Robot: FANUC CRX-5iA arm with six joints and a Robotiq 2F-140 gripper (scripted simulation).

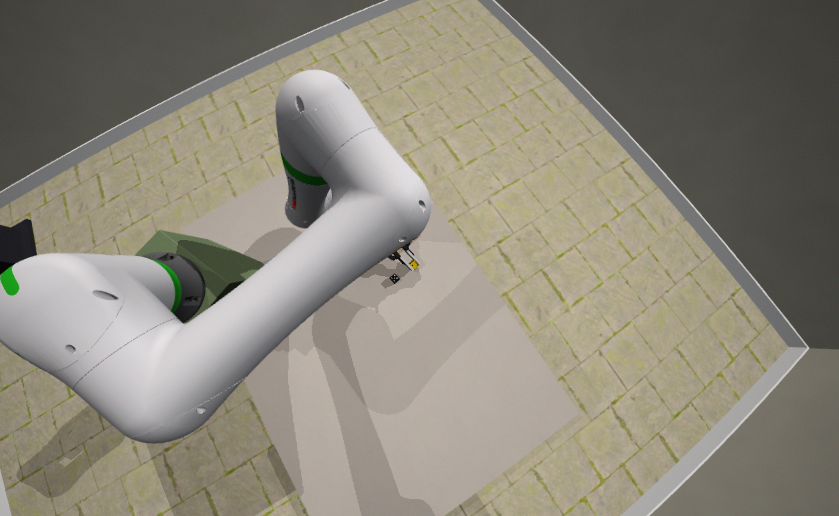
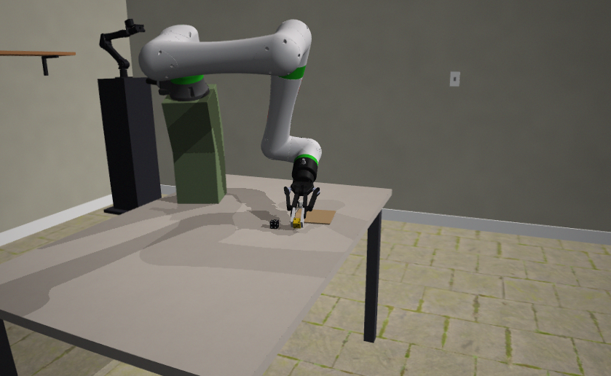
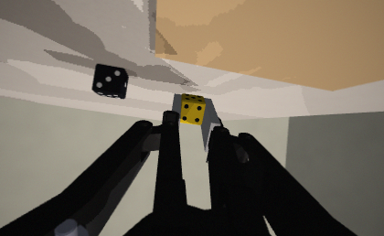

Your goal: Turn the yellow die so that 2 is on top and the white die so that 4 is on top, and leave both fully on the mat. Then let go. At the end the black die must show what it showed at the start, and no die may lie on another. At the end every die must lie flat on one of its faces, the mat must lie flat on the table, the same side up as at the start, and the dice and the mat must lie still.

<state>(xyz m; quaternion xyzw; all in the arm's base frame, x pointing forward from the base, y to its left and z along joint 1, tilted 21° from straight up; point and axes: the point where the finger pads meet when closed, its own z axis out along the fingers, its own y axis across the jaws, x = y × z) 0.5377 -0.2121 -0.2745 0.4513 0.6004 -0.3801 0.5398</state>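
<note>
Mat point(image 2: 320, 216): flat tan sheet on the bench point(image 2: 167, 275), just beyond the tool; no die is visible on it.

Yellow die point(image 3: 192, 109): yellow cube with black pips. The face toward the wrist camera shows four; the face above it shows more pips, count unclear. It sits between the fingertips, pinched from two sides, low over the bench just short of the mat's near edge; contact with the bench cannot be told.

Tool point(image 2: 296, 219): black, fingers nearly together, clamped on the yellow die, pointing down.

Black die point(image 2: 274, 224): black cube with white pips, on the bench beside the tool, apart from it and off the mat.

White die: not made out in any view.
</note>
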